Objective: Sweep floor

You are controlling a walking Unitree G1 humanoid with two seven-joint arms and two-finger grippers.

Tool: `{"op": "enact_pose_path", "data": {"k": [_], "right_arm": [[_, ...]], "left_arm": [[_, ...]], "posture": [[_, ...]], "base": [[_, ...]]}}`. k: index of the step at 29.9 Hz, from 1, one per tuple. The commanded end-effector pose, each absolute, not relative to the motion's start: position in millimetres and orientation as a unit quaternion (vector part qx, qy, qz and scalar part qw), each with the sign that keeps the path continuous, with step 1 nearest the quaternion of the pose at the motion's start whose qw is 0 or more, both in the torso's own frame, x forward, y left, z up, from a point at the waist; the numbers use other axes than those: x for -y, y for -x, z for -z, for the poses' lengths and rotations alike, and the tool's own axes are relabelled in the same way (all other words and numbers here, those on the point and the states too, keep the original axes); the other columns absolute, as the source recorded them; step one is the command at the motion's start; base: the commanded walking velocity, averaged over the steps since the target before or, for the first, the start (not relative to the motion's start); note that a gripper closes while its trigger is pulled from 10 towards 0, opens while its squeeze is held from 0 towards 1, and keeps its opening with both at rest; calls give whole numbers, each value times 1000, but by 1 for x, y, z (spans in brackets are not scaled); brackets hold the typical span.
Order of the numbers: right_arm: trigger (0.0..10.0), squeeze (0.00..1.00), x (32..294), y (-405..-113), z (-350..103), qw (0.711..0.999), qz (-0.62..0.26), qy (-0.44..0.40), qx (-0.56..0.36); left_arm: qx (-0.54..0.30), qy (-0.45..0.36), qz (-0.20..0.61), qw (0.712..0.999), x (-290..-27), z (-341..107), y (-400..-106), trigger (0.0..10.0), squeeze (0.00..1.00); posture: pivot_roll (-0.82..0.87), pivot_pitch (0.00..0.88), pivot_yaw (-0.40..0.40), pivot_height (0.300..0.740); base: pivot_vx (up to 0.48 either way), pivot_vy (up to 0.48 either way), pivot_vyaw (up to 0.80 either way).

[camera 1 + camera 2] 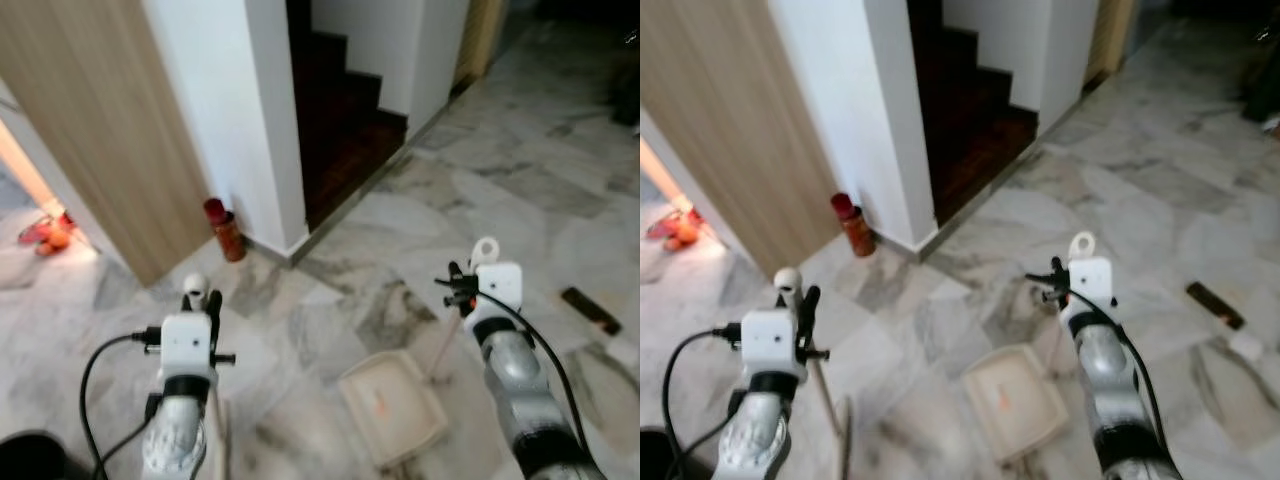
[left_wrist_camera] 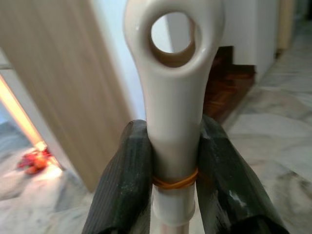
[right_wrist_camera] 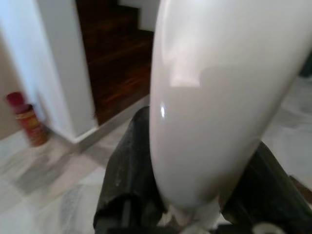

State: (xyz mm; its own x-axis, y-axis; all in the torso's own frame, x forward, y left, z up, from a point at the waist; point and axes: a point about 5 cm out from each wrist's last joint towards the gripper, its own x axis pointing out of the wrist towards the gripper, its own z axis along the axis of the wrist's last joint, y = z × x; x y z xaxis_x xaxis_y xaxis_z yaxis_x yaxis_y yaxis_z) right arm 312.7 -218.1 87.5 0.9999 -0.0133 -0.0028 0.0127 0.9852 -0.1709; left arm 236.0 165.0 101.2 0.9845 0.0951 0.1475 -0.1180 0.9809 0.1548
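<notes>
One marble floor point(image 1: 520, 190) runs up to one white wall corner point(image 1: 250, 120), one wooden door panel point(image 1: 100, 130) and one dark staircase point(image 1: 340, 110). On the floor lies one cream dustpan point(image 1: 392, 405), tray facing up, with a small orange speck inside it. The right gripper point(image 1: 462, 290) is closed around the top of the dustpan's upright handle point(image 1: 486, 250). The left gripper point(image 2: 170, 180) is clamped on one broom handle point(image 2: 173, 97), both fingers point(image 2: 124, 185) pressed against its white end just below the hanging hole. One red can point(image 1: 224, 229) stands at the wall's base. One dark flat object point(image 1: 590, 309) lies off to the right.
</notes>
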Motion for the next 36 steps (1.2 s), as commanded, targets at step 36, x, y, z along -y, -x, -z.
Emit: {"op": "enact_pose_path", "data": {"k": [36], "right_arm": [[10000,0,215,-309,-144,990,-47,128,46]], "left_arm": [[118,-44,-43,991,-131,-105,-264,10000,0]], "posture": [[-450,0,16,740]], "base": [[0,0,-600]]}}
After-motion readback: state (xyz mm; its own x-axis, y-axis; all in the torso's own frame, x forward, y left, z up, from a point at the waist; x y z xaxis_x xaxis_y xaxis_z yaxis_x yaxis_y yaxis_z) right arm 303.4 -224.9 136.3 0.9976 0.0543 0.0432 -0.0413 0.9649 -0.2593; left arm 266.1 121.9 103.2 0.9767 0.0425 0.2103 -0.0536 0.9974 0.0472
